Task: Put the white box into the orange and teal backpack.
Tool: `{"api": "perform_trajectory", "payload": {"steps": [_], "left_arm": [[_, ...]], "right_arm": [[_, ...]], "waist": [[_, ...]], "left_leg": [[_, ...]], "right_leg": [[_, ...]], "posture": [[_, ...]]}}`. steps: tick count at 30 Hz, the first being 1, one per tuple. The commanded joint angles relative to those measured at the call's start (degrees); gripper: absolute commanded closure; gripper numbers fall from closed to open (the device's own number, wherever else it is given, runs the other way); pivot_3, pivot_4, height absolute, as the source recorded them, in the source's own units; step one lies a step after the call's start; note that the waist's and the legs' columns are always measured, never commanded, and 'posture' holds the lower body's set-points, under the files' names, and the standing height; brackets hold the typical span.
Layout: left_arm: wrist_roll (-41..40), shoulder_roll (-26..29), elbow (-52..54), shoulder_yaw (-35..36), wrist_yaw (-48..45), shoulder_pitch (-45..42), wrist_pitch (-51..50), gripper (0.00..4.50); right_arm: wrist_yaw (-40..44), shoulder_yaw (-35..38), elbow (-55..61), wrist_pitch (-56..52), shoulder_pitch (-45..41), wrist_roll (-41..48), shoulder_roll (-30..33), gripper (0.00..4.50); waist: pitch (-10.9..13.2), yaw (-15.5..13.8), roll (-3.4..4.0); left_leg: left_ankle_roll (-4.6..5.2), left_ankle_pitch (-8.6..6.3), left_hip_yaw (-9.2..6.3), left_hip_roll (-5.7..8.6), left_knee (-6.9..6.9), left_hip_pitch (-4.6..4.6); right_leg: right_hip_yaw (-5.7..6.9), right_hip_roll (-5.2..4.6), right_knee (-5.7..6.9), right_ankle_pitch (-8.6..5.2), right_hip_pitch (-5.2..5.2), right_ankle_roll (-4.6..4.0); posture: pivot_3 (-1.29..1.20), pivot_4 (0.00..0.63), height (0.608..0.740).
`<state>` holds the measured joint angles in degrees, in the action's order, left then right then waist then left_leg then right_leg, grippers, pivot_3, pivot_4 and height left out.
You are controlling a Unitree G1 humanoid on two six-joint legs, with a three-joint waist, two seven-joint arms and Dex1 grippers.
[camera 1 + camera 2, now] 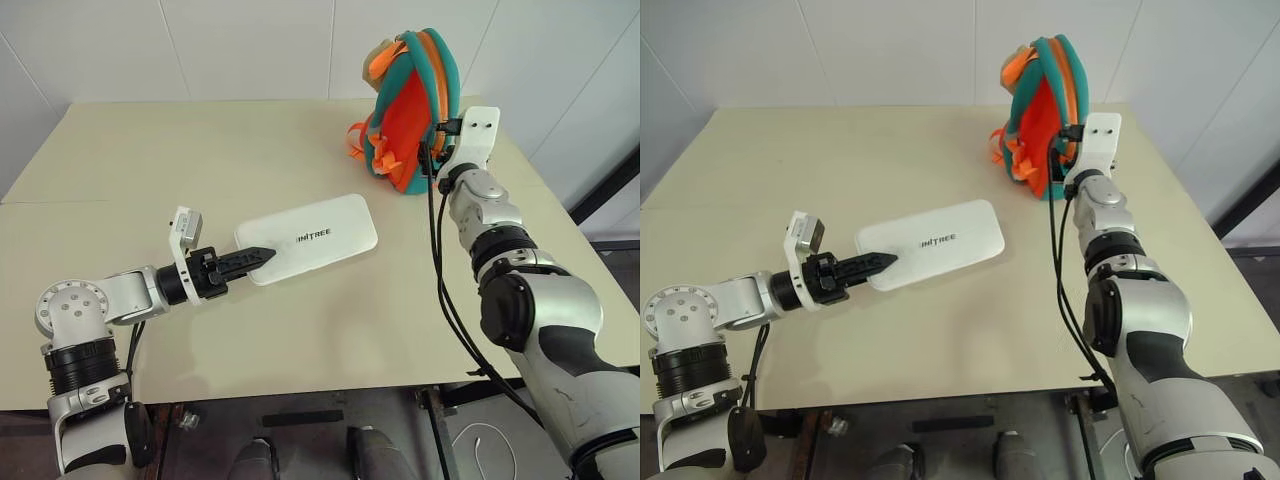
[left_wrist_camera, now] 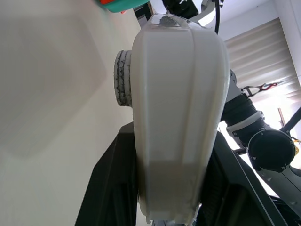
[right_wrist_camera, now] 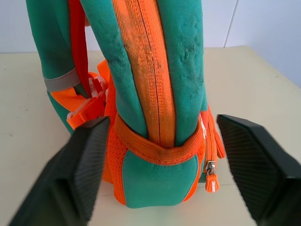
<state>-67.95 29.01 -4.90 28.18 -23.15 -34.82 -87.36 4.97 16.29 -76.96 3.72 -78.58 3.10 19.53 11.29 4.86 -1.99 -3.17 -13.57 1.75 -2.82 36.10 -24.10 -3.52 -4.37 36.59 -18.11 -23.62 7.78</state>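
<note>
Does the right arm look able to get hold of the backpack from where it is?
Probably yes: the right end effector is open, its fingers astride the upright orange and teal backpack, with nothing between them.

Your right gripper hides behind its wrist in the head views. The backpack runs off the wrist view's top.

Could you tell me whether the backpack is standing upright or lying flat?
Upright: the orange and teal backpack stands on its base on the table.
</note>
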Motion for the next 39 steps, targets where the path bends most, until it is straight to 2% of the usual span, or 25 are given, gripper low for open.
{"api": "perform_trajectory", "payload": {"steps": [1, 8, 21, 27, 31, 39], "left_arm": [[-0.8, 0.9, 1.7, 0.5, -0.5, -0.5, 1.1, 3.22], [-0.7, 1.1, 1.4, 0.3, -0.6, -0.5, 1.5, 3.22], [-0.8, 1.2, 1.3, -0.1, -0.7, -0.3, 1.5, 3.22], [-0.3, 1.2, -1.3, -1.6, -2.0, -2.0, 1.8, 3.22], [-0.1, 1.6, -2.9, -2.7, -3.2, -3.3, 1.5, 3.22], [0.5, 2.6, -6.0, -4.2, -5.7, -5.4, 1.2, 3.22]], "right_arm": [[-0.6, -0.1, 0.7, 0.9, -2.3, -0.5, 0.0, 2.22], [-0.2, 0.2, 1.0, 1.6, -2.7, -0.4, 0.3, 4.45], [4.0, 1.1, 5.8, 2.4, -1.0, 2.3, 2.4, 4.50], [7.3, 0.3, 14.3, -0.5, 4.3, 3.2, 3.6, 4.50], [9.6, -0.5, 25.1, -5.7, 10.5, 4.4, 3.8, 4.50], [15.4, -1.1, 63.2, -27.6, 29.6, 11.1, 6.2, 4.50]], "waist": [[0.0, 0.0, 0.00], [0.0, 0.0, 0.00], [0.0, 0.0, 0.00], [0.0, -0.2, 0.00], [0.0, -0.2, 0.00], [0.0, -1.0, 0.01]], "left_leg": [[0.00, 0.00, 0.00, 0.00, 0.00, 0.00], [0.00, 0.00, 0.00, 0.00, 0.00, 0.00], [0.00, 0.00, 0.00, 0.00, -0.04, -0.01], [0.00, 0.00, 0.00, 0.00, -0.06, -0.02], [0.00, 0.00, 0.00, 0.00, -0.04, -0.02], [0.00, 0.01, -0.02, 0.00, -0.06, -0.04]], "right_leg": [[0.00, 0.00, 0.00, 0.00, 0.00, 0.00], [0.00, 0.00, 0.00, 0.00, 0.00, 0.00], [0.00, 0.00, -0.05, 0.00, -0.01, 0.00], [0.02, 0.00, -0.08, 0.00, -0.01, 0.00], [0.02, 0.00, -0.06, 0.00, -0.01, 0.00], [0.03, 0.00, -0.05, -0.01, -0.04, 0.01]], "posture": [[0.00, 0.150, 0.740], [0.00, 0.150, 0.740], [0.00, 0.150, 0.740], [0.00, 0.150, 0.740], [0.00, 0.150, 0.740], [0.00, 0.150, 0.740]]}}
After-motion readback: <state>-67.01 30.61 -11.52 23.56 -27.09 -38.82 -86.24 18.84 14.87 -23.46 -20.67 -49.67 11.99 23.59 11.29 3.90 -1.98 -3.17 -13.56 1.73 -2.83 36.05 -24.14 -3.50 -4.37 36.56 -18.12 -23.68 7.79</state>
